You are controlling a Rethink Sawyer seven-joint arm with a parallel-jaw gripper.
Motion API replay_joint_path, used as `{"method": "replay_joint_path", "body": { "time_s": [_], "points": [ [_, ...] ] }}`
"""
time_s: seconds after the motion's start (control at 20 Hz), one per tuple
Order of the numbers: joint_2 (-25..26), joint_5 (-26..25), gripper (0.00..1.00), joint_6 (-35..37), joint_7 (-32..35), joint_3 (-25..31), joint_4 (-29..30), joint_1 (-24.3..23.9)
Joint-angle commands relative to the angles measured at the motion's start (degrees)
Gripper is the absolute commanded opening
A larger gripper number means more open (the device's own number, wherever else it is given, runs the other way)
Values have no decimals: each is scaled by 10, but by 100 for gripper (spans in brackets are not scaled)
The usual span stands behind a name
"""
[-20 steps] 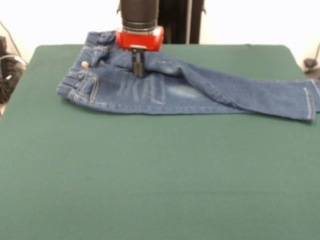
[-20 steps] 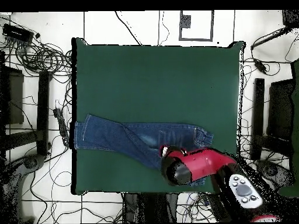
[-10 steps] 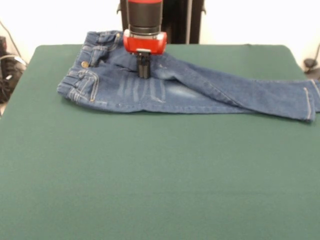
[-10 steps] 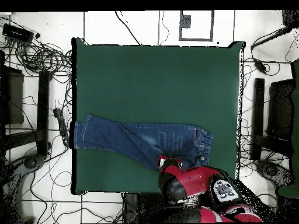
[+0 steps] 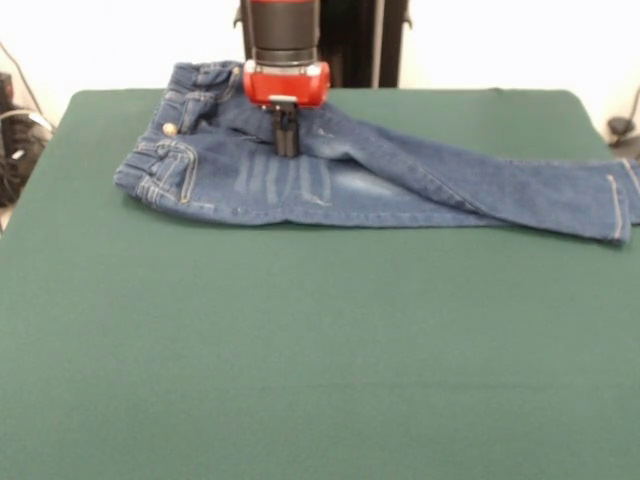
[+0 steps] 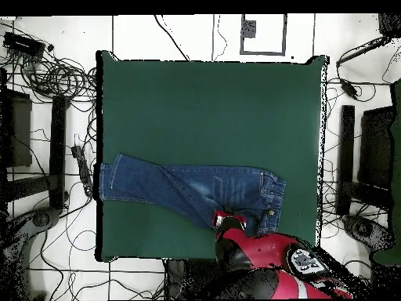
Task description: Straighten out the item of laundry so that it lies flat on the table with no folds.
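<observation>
Your hand [image 5: 287, 145] barely shifted since half second ago, fingers together, tips on jeans [image 5: 400, 180] near crotch. Legs still overlapped; tabletop [image 5: 320, 350] work remains.

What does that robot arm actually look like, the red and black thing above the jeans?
In the front view the arm is a thick black cylinder with ribbed rings, ending in a glossy red collar with rounded corners. Below it hangs a small, narrow black pincer. From overhead the arm is bulky, with rounded red shells and black joints, and one round black cap carries white markings too small to read.
</observation>
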Motion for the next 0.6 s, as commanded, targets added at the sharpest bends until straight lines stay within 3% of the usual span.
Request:
{"method": "replay_joint_path", "body": {
  "time_s": [0.05,0.15,0.25,0.35,0.6],
  "points": [
    [85,-15,0,96,-5,4,-92,-40],
    [69,-24,0,102,-24,-4,-116,-31],
    [42,-57,0,163,-61,56,-120,-78],
    [30,-70,0,158,-62,57,-125,-74],
    [10,-108,0,198,-84,132,-130,-126]
  ]
}}
